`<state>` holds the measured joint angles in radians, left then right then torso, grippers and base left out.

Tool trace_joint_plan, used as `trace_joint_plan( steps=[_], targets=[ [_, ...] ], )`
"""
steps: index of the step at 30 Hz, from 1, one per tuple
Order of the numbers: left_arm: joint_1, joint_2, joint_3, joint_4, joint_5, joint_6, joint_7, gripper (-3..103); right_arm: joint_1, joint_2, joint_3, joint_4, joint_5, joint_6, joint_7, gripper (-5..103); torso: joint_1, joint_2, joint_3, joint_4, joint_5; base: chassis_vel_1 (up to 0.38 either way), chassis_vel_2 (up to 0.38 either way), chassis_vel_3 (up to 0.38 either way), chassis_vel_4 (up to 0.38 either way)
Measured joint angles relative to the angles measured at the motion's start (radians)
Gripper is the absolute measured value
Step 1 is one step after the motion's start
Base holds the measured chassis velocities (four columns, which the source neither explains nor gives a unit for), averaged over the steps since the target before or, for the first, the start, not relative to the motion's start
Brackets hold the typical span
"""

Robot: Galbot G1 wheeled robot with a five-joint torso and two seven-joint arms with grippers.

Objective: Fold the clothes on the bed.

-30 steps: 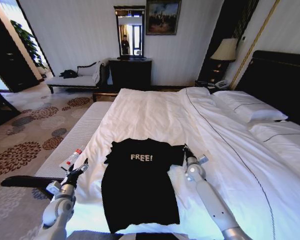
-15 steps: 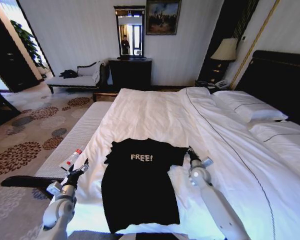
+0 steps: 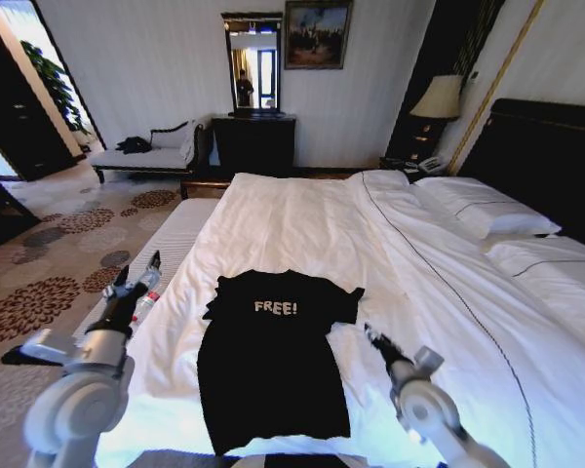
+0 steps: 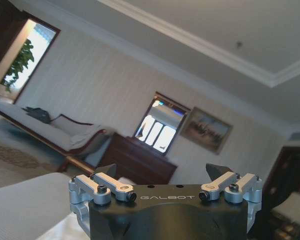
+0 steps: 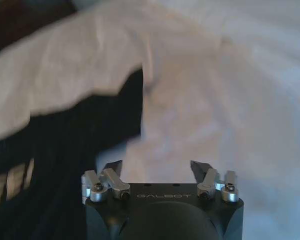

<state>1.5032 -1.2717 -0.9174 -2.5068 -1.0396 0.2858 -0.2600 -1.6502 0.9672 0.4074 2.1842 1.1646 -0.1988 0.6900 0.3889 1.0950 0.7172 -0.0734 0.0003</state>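
Both arms have pulled away from the T-shirt — left end effector raised, right end effector withdrawn, both spread wide and empty; shirt lies flat, unfolded on the bed.

Two pale grey, rounded metal arms fill the lower corners of the head view, each tapering to slim dark fingers: the left gripper and the right gripper. Up close, each black gripper body carries grey "GALBOT" lettering, silver linkages with dark screws, and pointed black fingertips
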Motion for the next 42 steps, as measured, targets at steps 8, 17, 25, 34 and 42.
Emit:
trace_joint_plan(
  steps=[8, 17, 25, 34, 42],
  targets=[
    [0.022, -0.025, -0.010, -0.005, -0.042, 0.029, -0.018, 100, -0.054, 0.038, -0.053, 0.040, 0.077, -0.073, 0.053, 99, 0.000, 0.000, 0.000, 0.0001, -0.0003, 0.000, 0.000, 0.000, 0.000],
    [0.032, -0.021, -0.023, 0.001, -0.035, 0.039, -0.030, 100, -0.024, 0.092, -0.075, 0.041, 0.162, -0.095, 0.016, 98, 0.000, 0.000, 0.000, 0.0000, -0.0003, 0.000, 0.000, 0.000, 0.000],
    [0.040, -0.021, -0.017, 0.004, -0.008, 0.044, -0.032, 100, 0.012, 0.127, -0.120, 0.009, 0.151, -0.092, -0.012, 65, 0.000, 0.000, 0.000, 0.0001, -0.0003, 0.000, 0.000, 0.000, 0.000],
    [0.041, -0.017, -0.023, 0.005, -0.004, 0.044, -0.032, 100, -0.006, 0.127, -0.141, 0.005, 0.115, -0.063, -0.020, 37, 0.000, 0.000, 0.000, 0.0001, -0.0003, 0.000, 0.000, 0.000, 0.000],
    [0.039, -0.018, -0.020, 0.006, -0.002, 0.043, -0.032, 100, -0.058, 0.126, -0.146, 0.030, 0.090, -0.051, -0.021, 10, 0.000, 0.000, 0.000, -0.0001, -0.0003, 0.000, 0.000, 0.000, 0.000]
  ],
)
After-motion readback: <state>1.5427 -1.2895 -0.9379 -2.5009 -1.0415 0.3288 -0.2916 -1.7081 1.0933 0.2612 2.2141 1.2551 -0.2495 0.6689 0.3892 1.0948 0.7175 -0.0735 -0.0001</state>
